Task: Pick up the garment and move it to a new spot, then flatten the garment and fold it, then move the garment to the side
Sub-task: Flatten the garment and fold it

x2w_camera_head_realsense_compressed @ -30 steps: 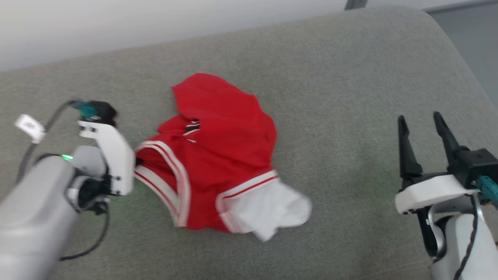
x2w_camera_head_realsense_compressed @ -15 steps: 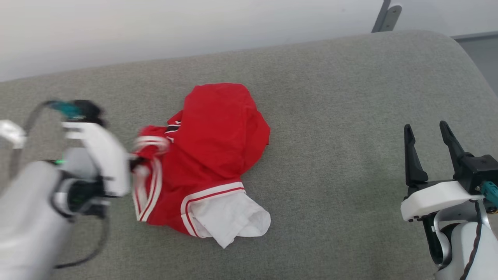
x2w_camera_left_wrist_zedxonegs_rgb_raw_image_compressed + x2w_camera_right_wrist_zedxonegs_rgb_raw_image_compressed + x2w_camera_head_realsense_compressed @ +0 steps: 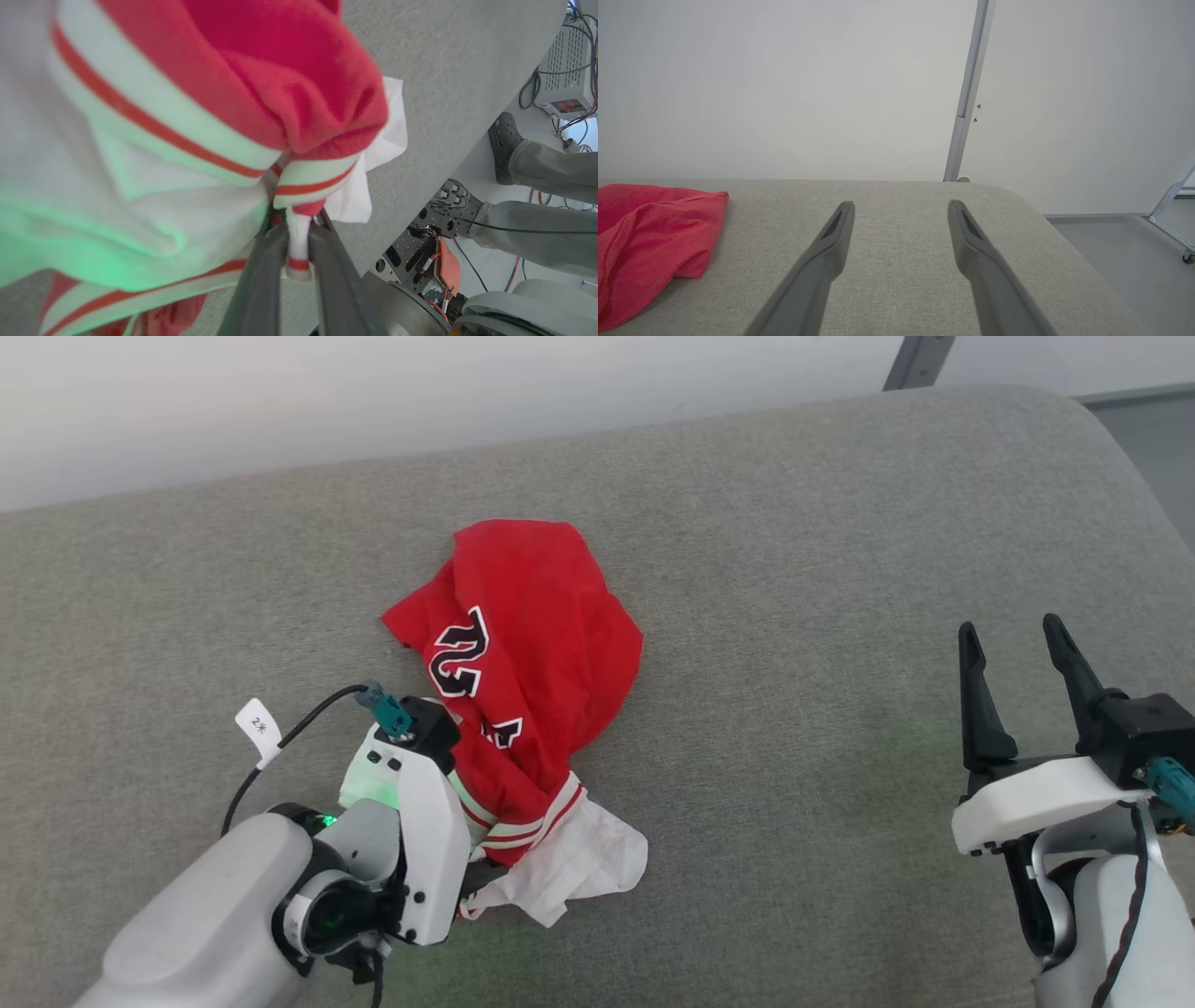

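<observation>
The garment [image 3: 546,644] is a red jersey, crumpled in the middle of the grey cushion [image 3: 794,569], with black white-outlined lettering facing up and a white sleeve [image 3: 579,863] at its near edge. My left gripper [image 3: 481,877] stands at the garment's near left corner. In the left wrist view the left gripper [image 3: 298,226] is shut on a fold of the garment's white-and-red striped trim [image 3: 308,179]. My right gripper [image 3: 1013,639] hovers open at the right, well apart from the garment. In the right wrist view the right gripper [image 3: 901,207] holds nothing, and the garment [image 3: 654,233] lies far left.
The cushion's rounded right corner [image 3: 1102,439] drops to a grey floor. A white wall and a metal post [image 3: 966,93] stand behind. Past the cushion's near edge, the left wrist view shows a person's legs and shoes [image 3: 504,140] and an electronics box [image 3: 563,93] with cables.
My left gripper has swung nearer and to the right with the trim in its grip. The garment's left part has been pulled nearer so more of its lettering now shows. The right gripper has stayed put.
</observation>
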Robot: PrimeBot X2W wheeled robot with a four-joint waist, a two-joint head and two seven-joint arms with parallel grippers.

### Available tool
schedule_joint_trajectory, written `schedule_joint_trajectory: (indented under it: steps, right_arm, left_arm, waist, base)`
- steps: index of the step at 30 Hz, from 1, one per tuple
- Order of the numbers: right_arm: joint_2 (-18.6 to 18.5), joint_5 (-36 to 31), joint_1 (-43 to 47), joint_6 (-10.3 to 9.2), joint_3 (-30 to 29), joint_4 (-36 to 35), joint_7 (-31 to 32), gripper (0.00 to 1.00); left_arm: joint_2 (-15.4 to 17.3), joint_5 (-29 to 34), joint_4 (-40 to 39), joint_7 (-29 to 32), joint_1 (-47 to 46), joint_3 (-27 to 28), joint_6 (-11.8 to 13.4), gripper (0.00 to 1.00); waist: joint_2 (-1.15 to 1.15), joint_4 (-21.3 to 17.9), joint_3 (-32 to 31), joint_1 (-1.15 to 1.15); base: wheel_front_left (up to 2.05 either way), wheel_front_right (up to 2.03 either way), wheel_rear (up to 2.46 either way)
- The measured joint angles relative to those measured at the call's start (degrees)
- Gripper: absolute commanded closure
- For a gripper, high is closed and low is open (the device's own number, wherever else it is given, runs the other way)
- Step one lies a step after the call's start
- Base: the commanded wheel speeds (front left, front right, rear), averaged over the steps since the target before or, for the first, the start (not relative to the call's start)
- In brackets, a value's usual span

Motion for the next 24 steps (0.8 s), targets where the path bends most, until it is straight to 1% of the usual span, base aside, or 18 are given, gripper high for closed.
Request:
schedule_joint_trajectory:
  steps: [1, 4, 8, 14, 19, 21, 24]
  right_arm:
    - [0.0, 0.01, -0.16, 0.0, 0.02, 0.15, -0.05, 0.0]
    - [0.0, 0.0, -0.46, 0.0, -0.03, 0.3, -0.57, 0.0]
    - [0.0, 0.07, -0.47, 0.0, -0.31, 0.62, -1.07, 0.0]
    - [-0.01, 0.33, -0.35, 0.0, -0.68, 1.2, -1.57, 0.0]
    - [-0.01, 0.46, 0.17, 0.0, -0.65, 1.52, -1.67, 0.0]
    - [0.0, 0.51, 0.2, 0.0, -0.51, 1.48, -1.87, 0.0]
    - [-0.01, 0.68, 0.21, 0.0, -0.31, 1.4, -1.91, 0.0]
  left_arm:
    - [0.14, 0.24, 0.04, -0.01, 0.0, -0.14, -0.32, 0.0]
    - [0.78, -0.66, -0.11, 0.32, -0.43, 0.93, -0.6, 0.0]
    - [2.76, -3.1, -1.78, 1.3, -2.83, 4.41, 0.51, 0.0]
    - [5.79, -5.3, -4.88, 4.46, -5.49, 7.65, 3.85, 0.0]
    - [7.32, -6.88, -5.63, 6.23, -6.66, 9.68, 6.56, 0.0]
    - [7.94, -6.27, -5.72, 6.46, -7.25, 9.76, 7.12, 0.0]
    - [9.95, -5.21, -4.44, 6.54, -7.92, 9.7, 7.61, 0.0]
  waist:
    - [0.0, -0.2, 0.14, 0.0]
    - [0.0, -0.69, 0.24, 0.0]
    - [0.0, -1.08, -0.35, 0.0]
    - [0.0, -1.93, -1.29, 0.0]
    - [0.0, -2.85, -1.6, 0.0]
    - [0.0, -3.19, -1.56, 0.0]
    - [0.0, -3.66, -1.33, 0.0]
  base:
    - [0.0, 0.0, 0.0]
    - [0.0, 0.0, 0.0]
    - [0.0, 0.0, 0.0]
    - [0.0, 0.0, 0.0]
    - [0.0, 0.0, 0.0]
    - [0.0, 0.0, 0.0]
    - [0.0, 0.0, 0.0]
